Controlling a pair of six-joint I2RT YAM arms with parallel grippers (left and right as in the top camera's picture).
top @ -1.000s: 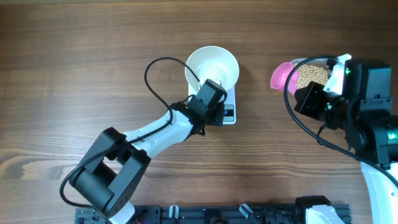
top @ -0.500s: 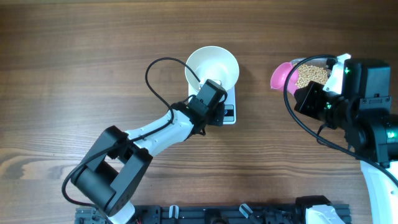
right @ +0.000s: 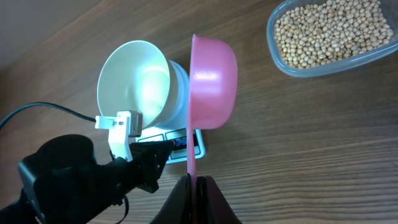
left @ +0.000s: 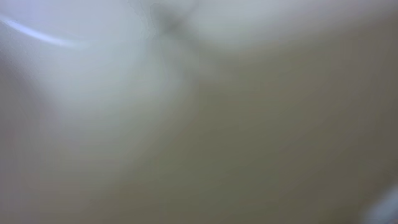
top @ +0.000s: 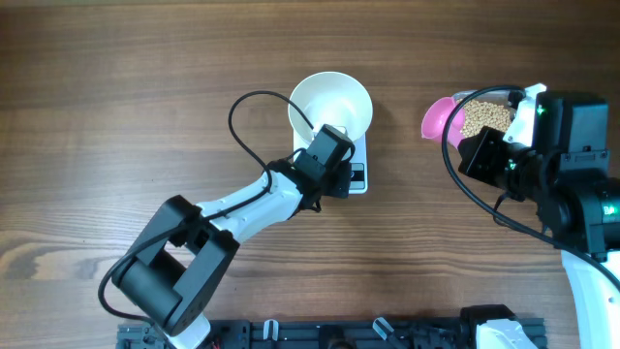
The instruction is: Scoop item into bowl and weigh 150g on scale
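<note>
Pink scoop (right: 212, 81) held, white bowl (top: 339, 97) on scale (top: 356, 173)
Right gripper (right: 194, 186) pinches the scoop's handle; left gripper (top: 329, 147), closed, sits at the scale's buttons.

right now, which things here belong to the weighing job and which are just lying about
For the job: beans; clear tub holding them; white bowl; scale under it; pink scoop in the right gripper.
Just there: wooden table; black cable looping beside the bowl.
</note>
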